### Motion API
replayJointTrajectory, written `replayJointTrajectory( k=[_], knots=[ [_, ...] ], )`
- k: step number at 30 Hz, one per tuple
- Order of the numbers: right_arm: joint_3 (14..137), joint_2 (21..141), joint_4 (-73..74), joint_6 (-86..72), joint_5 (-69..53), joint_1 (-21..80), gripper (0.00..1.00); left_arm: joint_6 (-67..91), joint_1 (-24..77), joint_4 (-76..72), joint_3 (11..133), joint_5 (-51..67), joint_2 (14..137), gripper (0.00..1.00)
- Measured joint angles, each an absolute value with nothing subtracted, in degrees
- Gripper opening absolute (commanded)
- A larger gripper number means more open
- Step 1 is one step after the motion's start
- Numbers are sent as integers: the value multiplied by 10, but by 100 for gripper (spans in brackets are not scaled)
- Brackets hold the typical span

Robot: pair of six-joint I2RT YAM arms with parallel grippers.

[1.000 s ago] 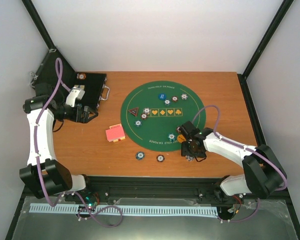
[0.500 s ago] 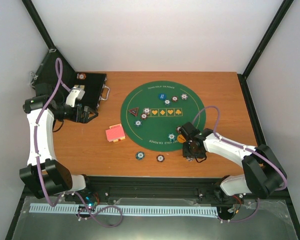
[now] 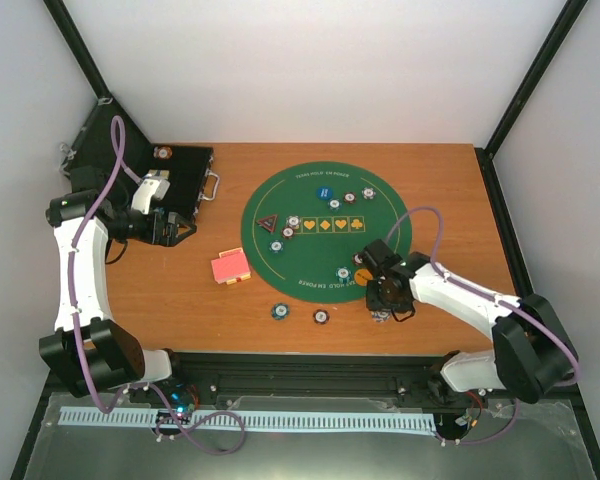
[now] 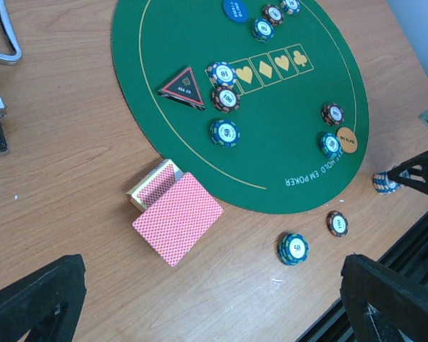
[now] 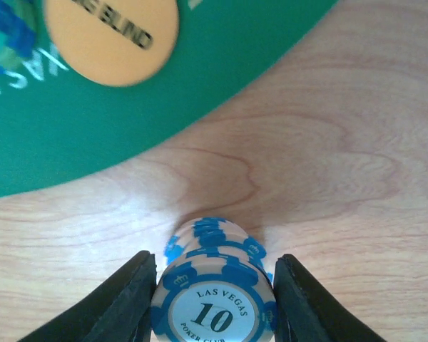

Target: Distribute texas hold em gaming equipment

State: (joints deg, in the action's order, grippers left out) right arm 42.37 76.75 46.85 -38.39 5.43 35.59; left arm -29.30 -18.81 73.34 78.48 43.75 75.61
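Since it is round, the stack of light-blue-and-white poker chips (image 5: pixel 212 299) has no long axis. It stands upright, "10" face up, on the brown wooden table (image 5: pixel 342 142), just off the near right edge of the round green felt mat (image 5: pixel 93 128). The right gripper (image 5: pixel 214 263) points down at the table, its fingers (image 5: pixel 128 299) holding the top chips just above the rest of the stack. The left gripper (image 4: pixel 212 262) hangs wide open and empty at the far left. From above, the right gripper hides part of the stack.

Even bright light; orange button (image 5: pixel 110 32) blurred.
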Motion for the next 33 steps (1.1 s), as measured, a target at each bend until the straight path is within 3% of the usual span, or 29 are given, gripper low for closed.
replayJointTrajectory(
  k=[10,21,33],
  knots=[
    [550,771,515,-355,79,347,30,-295,-188,734,785,437,756,100],
    [656,914,493,-286,84,237,28,-314,-188,747,785,434,756,100],
    [686,1037,458,-255,79,212,27,-331,-188,758,785,431,754,100]
  ],
)
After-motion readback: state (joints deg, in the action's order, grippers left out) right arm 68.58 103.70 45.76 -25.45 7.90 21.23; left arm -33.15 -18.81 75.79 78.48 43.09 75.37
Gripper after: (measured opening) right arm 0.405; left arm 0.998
